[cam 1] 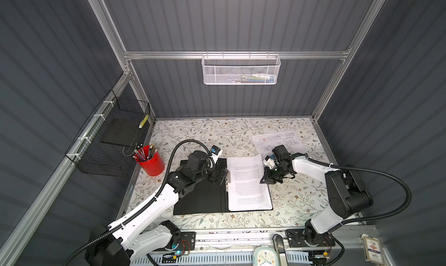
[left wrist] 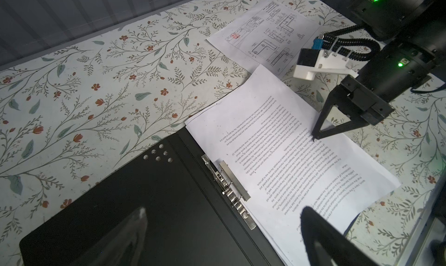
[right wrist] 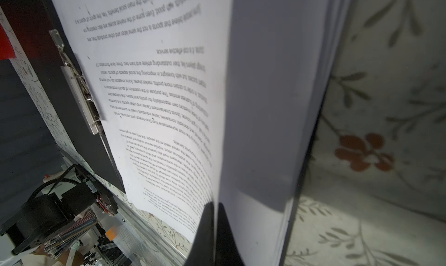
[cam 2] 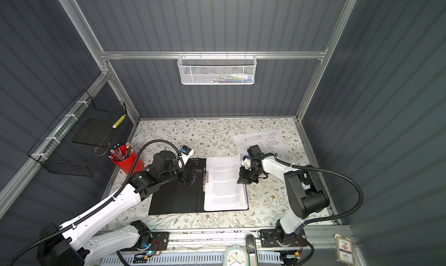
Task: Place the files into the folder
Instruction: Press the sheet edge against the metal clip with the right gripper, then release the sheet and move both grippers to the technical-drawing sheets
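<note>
Lying open and flat in the lower middle of both top views, the folder point(cam 1: 198, 199) shows its black inside, a cluster of small pale dots near its upper corner and a metal spine clip point(cam 1: 228, 180) along the centre fold; the files point(cam 1: 248, 182), a stack of white sheets printed with dense black paragraphs, rest on its right-hand half just beside the clip, slightly askew, their upper end overhanging the folder onto the floral table point(cam 1: 289, 199); the right gripper point(cam 1: 263, 181) has its fingers pressed together at the stack's right edge, pinching the top sheet, which stands up in a ridge in the right wrist view; the left gripper point(cam 1: 223, 177) hangs above the clip, fingers spread wide; a sheet of line drawings point(cam 1: 277, 141) lies apart, upper right.
</note>
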